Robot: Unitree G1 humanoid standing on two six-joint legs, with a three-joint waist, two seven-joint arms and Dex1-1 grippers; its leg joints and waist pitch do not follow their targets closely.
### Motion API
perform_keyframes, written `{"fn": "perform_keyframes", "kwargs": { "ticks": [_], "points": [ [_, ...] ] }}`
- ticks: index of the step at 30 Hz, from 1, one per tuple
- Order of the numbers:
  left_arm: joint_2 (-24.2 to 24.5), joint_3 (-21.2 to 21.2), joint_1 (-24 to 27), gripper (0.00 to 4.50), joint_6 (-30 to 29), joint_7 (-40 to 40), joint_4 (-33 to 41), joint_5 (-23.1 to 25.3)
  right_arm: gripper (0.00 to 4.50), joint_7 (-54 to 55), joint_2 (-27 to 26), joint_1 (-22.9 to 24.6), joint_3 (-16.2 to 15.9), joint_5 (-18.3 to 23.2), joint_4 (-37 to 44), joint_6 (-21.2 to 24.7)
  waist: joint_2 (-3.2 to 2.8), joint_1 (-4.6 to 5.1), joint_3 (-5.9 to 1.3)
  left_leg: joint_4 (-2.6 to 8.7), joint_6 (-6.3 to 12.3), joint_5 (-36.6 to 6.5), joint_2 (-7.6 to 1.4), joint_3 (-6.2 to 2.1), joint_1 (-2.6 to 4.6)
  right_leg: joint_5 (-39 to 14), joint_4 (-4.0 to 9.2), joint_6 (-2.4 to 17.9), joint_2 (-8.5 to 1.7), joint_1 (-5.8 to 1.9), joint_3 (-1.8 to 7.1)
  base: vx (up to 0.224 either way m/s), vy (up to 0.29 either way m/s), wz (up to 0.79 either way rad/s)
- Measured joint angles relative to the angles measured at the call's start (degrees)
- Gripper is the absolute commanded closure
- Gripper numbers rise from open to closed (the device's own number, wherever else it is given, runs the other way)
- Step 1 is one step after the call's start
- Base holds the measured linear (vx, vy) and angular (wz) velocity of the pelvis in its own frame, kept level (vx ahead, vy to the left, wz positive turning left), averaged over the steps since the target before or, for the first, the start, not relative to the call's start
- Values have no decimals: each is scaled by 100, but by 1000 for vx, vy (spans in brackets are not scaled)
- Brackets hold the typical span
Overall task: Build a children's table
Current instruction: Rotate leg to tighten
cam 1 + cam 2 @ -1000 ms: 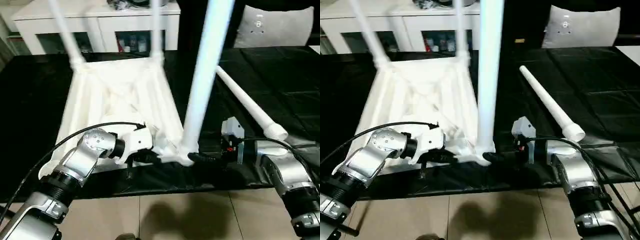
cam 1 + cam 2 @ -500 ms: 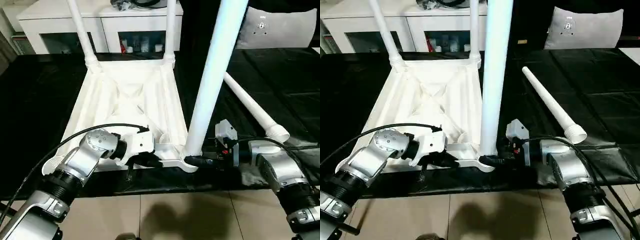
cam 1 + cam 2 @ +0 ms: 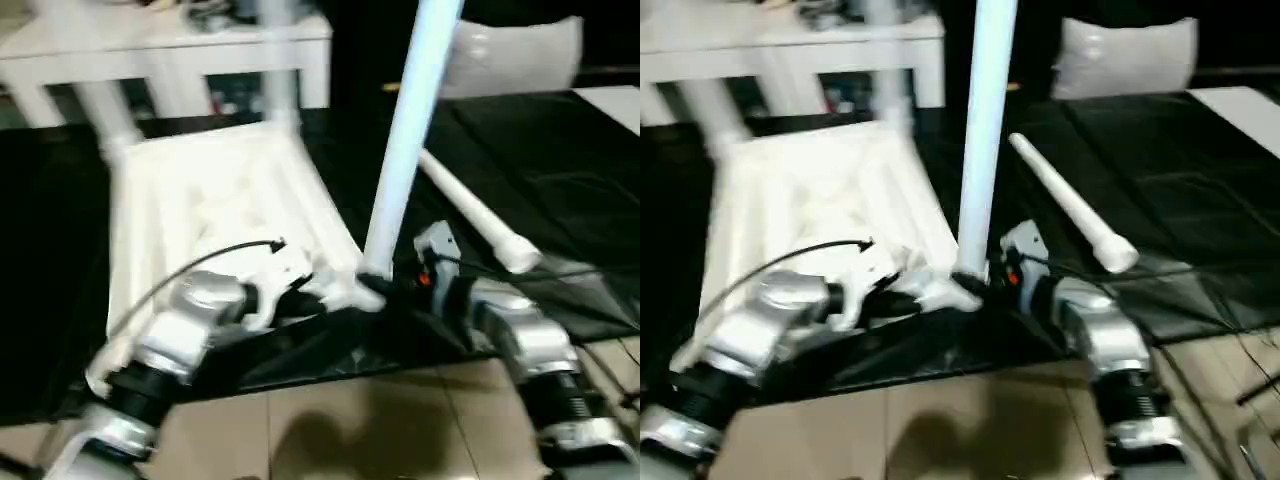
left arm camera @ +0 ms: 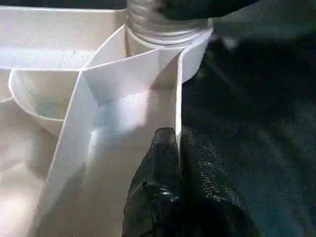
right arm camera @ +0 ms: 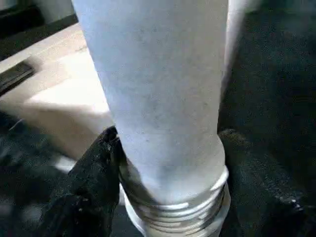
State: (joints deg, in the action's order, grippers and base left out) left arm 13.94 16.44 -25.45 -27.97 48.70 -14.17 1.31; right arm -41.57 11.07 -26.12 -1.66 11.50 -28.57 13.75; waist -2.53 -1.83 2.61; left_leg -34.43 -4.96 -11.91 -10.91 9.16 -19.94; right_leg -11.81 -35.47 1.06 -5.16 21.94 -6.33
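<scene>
The children's table lies upside down on the black mat, its ribbed white tabletop [image 3: 200, 200] facing up. Two legs [image 3: 105, 115] stand in the far corner sockets. A third leg [image 3: 400, 160] stands upright in the near right corner. My right gripper [image 5: 170, 143] is shut on the threaded base of this third leg, one black finger [image 5: 94, 173] on each side. My left gripper [image 4: 177, 143] is shut on the thin rim wall of the tabletop [image 4: 123, 113] just beside that corner socket. A fourth leg [image 3: 470, 215] lies loose on the mat to the right.
A white cabinet [image 3: 170, 50] stands behind the mat, and a grey cushion [image 3: 510, 55] lies at the back right. The black mat [image 3: 570, 170] stretches to the right of the loose leg. Tiled floor [image 3: 350, 430] runs along the near edge.
The whole picture has shifted, so the camera moved. My right gripper's fingers have closed in onto the base of the upright leg. The left gripper keeps its hold on the rim.
</scene>
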Motion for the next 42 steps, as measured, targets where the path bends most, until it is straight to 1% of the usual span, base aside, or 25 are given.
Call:
{"fn": "perform_keyframes", "kwargs": {
  "ticks": [2,5,6,7,8,9,10,11,12,13,14,16,17,18,23,25,27,29,31,35,36,38,40,41,42],
  "points": [
    [-215,-42,2,450,-153,-353,44,85,182,454,-224,-95,128,-5,-153,-37,1,26,1,1,0,0,-7,0,-3,13,6,15,9,3,0,0,0,0],
    [-517,-78,-3,450,-302,-855,63,238,182,1044,-430,-229,202,-69,-332,-125,1,24,0,5,0,0,-9,0,-4,19,15,24,12,2,0,0,0,0],
    [-708,-77,-19,450,-370,-1133,65,344,182,1254,-536,-295,303,-121,-449,-220,1,17,0,5,0,0,-8,0,-12,21,20,27,11,3,0,0,0,0],
    [-788,-72,-29,450,-413,-1244,67,371,147,1334,-561,-306,339,-145,-495,-293,1,10,0,7,0,0,-8,0,-15,23,28,30,11,3,0,0,0,0],
    [-826,-47,-32,450,-440,-1302,82,390,126,1366,-571,-306,355,-163,-521,-355,1,5,0,8,2,-1,-7,1,-18,26,35,32,11,3,0,0,0,0],
    [-829,-11,-41,450,-446,-1319,96,391,112,1359,-569,-303,365,-170,-532,-425,1,3,0,10,6,-4,-6,2,-23,28,41,33,11,3,0,0,0,0],
    [-832,20,-53,450,-442,-1315,99,391,109,1341,-566,-294,386,-138,-534,-436,1,-8,0,12,10,-6,-6,2,-25,30,44,34,11,3,0,0,0,0],
    [-803,59,-77,450,-413,-1276,99,388,102,1232,-521,-251,410,-73,-530,-453,0,-28,0,14,12,-7,-6,3,-32,29,45,32,11,6,0,0,0,0],
    [-729,144,-104,450,-324,-1194,99,382,78,1010,-406,-139,425,7,-432,-488,0,-63,1,17,30,1,-6,2,-45,28,48,31,11,14,-2,0,0,0],
    [-682,152,-104,450,-274,-1136,99,371,78,866,-351,-85,426,19,-400,-505,-2,-84,2,18,47,11,-6,2,-52,26,48,28,11,20,-2,0,0,0],
    [-628,156,-105,450,-221,-1085,96,358,65,758,-305,-41,425,24,-363,-523,-3,-98,2,18,50,11,-6,2,-60,26,46,28,11,30,-2,0,0,0],
    [-438,193,-155,450,55,-869,-26,344,61,289,1,118,360,112,-177,-532,-4,-163,2,16,52,12,-6,1,-84,27,44,28,11,49,-4,0,0,0],
    [-343,197,-168,450,190,-763,-73,338,50,54,120,181,344,169,-111,-531,-5,-178,1,15,58,16,-6,0,-92,27,42,29,11,57,-4,0,0,0],
    [-227,195,-202,450,321,-649,-138,339,24,-229,247,229,340,235,-66,-531,-5,-181,1,9,63,19,-6,1,-104,28,35,29,10,70,-3,0,0,0],
    [140,202,-291,450,685,-204,-333,302,5,-1137,737,309,268,374,117,-516,-5,-183,2,-1,78,30,-6,4,-116,45,28,29,6,85,-2,0,0,0],
    [375,274,-295,450,914,158,-366,237,5,-1615,1113,310,98,364,204,-524,-7,-193,1,-2,78,30,-6,6,-115,46,29,28,5,84,-2,0,0,0],
    [591,352,-293,450,1123,547,-407,179,5,-1937,1426,308,-3,255,243,-594,-8,-216,1,-1,78,30,-6,5,-113,46,28,28,6,83,-2,0,0,0],
    [732,402,-293,450,1326,804,-432,179,5,-2163,1502,282,-79,200,243,-693,-10,-263,-1,-1,78,31,-7,6,-113,46,25,28,6,83,-3,0,0,0],
    [857,501,-295,450,1556,1110,-432,176,5,-2512,1523,242,-235,181,242,-747,-15,-338,-3,-3,80,32,-7,6,-112,46,24,28,4,84,-2,0,0,0],
    [931,666,-327,450,1830,1541,-435,163,5,-3018,1636,106,-478,147,270,-828,-18,-480,-5,-12,89,36,-5,19,-104,46,23,29,-9,85,-2,0,0,0],
    [944,698,-338,450,1869,1614,-436,157,33,-3104,1660,94,-540,137,288,-838,-17,-498,-6,-14,90,36,-5,24,-104,46,24,29,-11,84,-2,0,0,0],
    [1021,790,-401,450,2011,1806,-493,131,42,-3319,1671,86,-709,137,299,-834,-13,-513,-6,-18,94,35,-5,34,-105,47,22,30,-14,84,3,0,0,0],
    [1060,830,-426,450,2074,1928,-520,117,47,-3404,1691,86,-773,137,299,-831,-15,-522,-6,-19,95,35,-5,38,-105,48,19,29,-15,84,7,0,0,0],
    [1060,836,-431,450,2099,1940,-531,117,77,-3425,1691,86,-788,137,299,-828,-14,-524,-6,-20,95,35,-5,38,-105,48,18,29,-15,84,7,0,0,0],
    [1064,854,-447,450,2130,1975,-549,118,83,-3458,1689,86,-792,136,298,-825,-15,-525,-6,-20,94,35,-5,39,-104,48,15,29,-15,84,7,0,0,0]
  ]
}}
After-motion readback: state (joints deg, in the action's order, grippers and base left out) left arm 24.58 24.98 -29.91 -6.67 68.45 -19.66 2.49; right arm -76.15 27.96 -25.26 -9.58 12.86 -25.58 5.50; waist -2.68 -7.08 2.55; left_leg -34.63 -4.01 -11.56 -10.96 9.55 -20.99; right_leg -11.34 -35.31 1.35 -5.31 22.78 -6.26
